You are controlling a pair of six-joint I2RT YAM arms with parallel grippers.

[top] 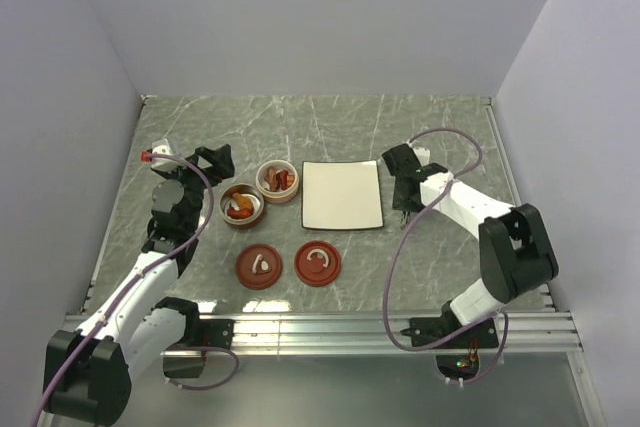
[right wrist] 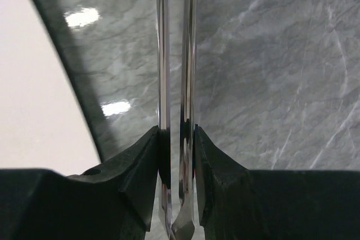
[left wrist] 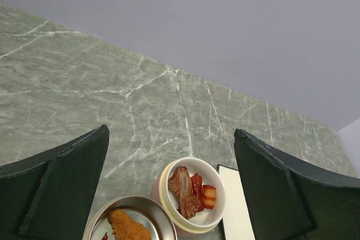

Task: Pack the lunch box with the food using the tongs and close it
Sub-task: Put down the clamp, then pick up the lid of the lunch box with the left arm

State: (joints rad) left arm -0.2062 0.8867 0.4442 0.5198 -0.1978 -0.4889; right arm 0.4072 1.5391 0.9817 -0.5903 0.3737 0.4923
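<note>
The lunch box shows as two round bowls, a cream one (top: 278, 180) and a metal one (top: 242, 205), standing left of the white plate (top: 343, 195). Both hold food: brown and red chunks (left wrist: 190, 188) in the cream bowl (left wrist: 166, 199), an orange piece (left wrist: 128, 226) in the metal bowl (left wrist: 153, 208). My left gripper (left wrist: 171, 134) hangs open above and to the left of the bowls, holding nothing. My right gripper (right wrist: 176, 139) is shut on the silver tongs (right wrist: 175, 71), low beside the plate's right edge (right wrist: 34, 111). In the top view the right gripper (top: 404, 207) covers the tongs.
Two red-brown lids (top: 259, 266) (top: 318, 263) with white curved handles lie on the marble table in front of the bowls and plate. Walls close in the table on the left, back and right. A metal rail (top: 330, 332) runs along the near edge.
</note>
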